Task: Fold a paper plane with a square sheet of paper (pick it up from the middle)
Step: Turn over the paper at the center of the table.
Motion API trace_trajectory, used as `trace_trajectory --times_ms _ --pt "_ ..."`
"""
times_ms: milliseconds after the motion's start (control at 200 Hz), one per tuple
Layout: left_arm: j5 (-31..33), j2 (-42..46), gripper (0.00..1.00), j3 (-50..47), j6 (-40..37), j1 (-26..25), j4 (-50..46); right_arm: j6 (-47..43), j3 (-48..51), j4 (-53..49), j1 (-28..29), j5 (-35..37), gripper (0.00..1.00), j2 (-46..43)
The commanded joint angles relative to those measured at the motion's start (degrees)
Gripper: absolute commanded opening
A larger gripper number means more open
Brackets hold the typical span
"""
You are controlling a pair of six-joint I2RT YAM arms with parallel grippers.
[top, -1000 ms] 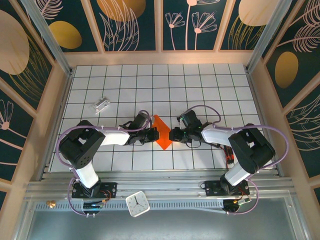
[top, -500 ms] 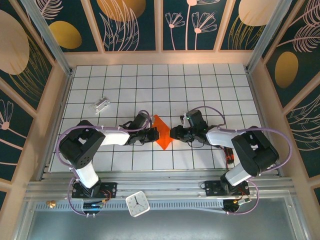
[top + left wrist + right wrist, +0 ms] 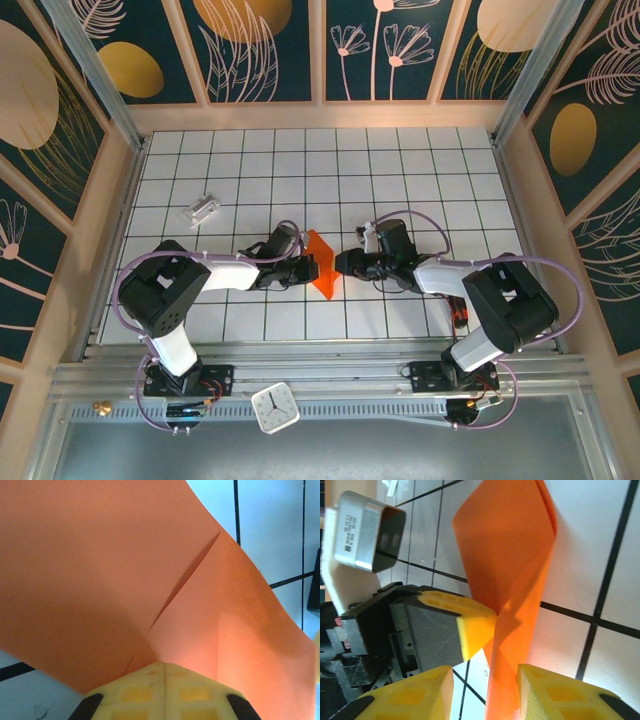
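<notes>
Pressing the creased square sheet of paper (image 3: 100, 570) down with my closed left gripper (image 3: 164, 669), I am holding it against the grid table (image 3: 400, 170), while my right gripper (image 3: 485, 680) is straddling its rim, jaws partly apart.

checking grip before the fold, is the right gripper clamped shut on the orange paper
No, the right gripper is open: the orange paper passes loose between its spread fingers.
</notes>
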State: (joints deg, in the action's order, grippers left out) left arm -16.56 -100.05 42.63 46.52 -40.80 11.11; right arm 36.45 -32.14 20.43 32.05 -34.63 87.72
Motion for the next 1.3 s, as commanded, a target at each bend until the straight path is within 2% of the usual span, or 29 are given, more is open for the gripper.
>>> trace_trajectory --times_ms 0,335,355,460,631,941,1251,1296 --pt "-1.0 -2.1 0.00 -1.1 -1.1 0.1 -2.9 -0.1 -0.3 4.9 -0.3 -1.8 0.40 1.6" --pt "-1.6 -2.2 0.00 -1.1 -1.0 0.1 -2.6 -1.9 -3.9 2.3 -0.3 0.0 0.40 5.7" --pt "-1.6 -2.2 0.00 -1.1 -1.0 0.1 -2.6 -2.0 -4.0 2.2 -1.9 -0.2 0.40 5.7" --pt "-1.5 -2.2 0.00 -1.1 -1.1 0.0 -2.6 -3.1 -4.8 1.2 -2.4 -1.2 0.40 6.4" --pt "-1.6 -2.3 0.00 -1.0 -0.7 0.0 -2.3 -2.5 -2.4 -2.4 -2.6 0.5 0.38 3.3" --pt "-1.9 -2.9 0.00 -0.6 -1.1 0.1 -2.5 -1.6 1.1 -5.4 -2.5 4.7 0.30 -1.4" --pt "-1.9 -2.9 0.00 -0.1 -0.8 0.1 -2.7 -0.5 3.0 -3.4 -1.8 5.9 0.14 -1.9" --pt "-2.0 -2.8 0.00 0.1 -0.9 0.1 -2.7 -0.3 3.1 -3.1 -1.7 6.2 0.10 -1.9"
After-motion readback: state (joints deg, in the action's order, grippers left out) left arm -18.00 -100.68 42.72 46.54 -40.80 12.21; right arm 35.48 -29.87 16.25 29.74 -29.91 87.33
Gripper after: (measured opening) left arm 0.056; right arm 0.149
